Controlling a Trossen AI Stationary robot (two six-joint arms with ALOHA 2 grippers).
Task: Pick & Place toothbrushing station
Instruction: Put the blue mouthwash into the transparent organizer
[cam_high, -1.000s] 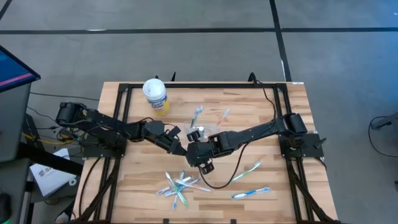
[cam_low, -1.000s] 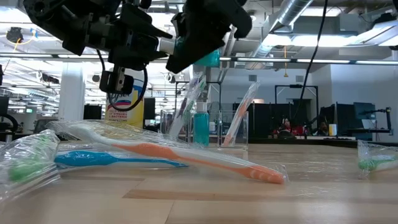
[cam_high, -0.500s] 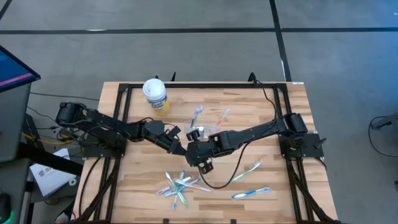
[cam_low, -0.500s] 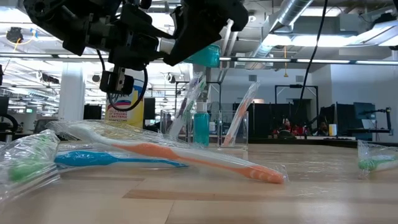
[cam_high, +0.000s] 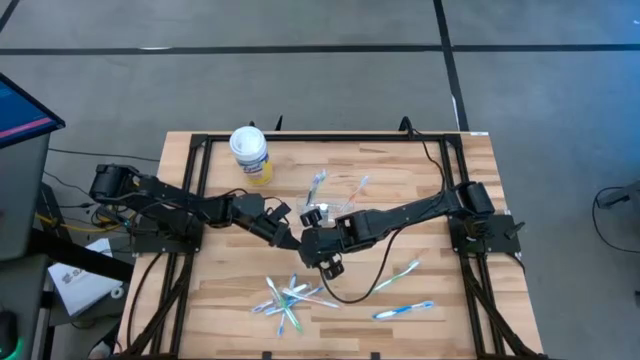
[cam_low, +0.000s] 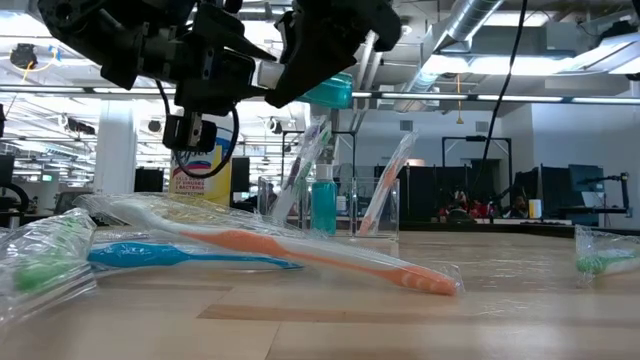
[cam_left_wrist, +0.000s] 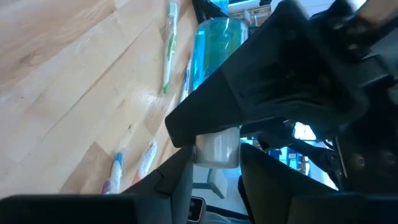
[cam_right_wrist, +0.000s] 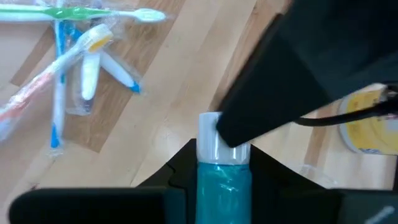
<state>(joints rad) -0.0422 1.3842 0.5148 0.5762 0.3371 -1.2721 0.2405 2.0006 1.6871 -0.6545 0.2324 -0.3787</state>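
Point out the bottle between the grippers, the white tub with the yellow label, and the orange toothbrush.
bottle: right wrist view, teal body below the white cap.
white tub (cam_high: 249, 152): high view, on its lid.
orange toothbrush (cam_low: 300, 252): low view, mid-handle.

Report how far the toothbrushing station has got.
Done: the clear cup holds some toothbrushes. In hand: the right end effector grips a clear bottle of teal liquid above mid-table, with the left end effector at its cap. Left: loose toothbrushes lie scattered on the table.
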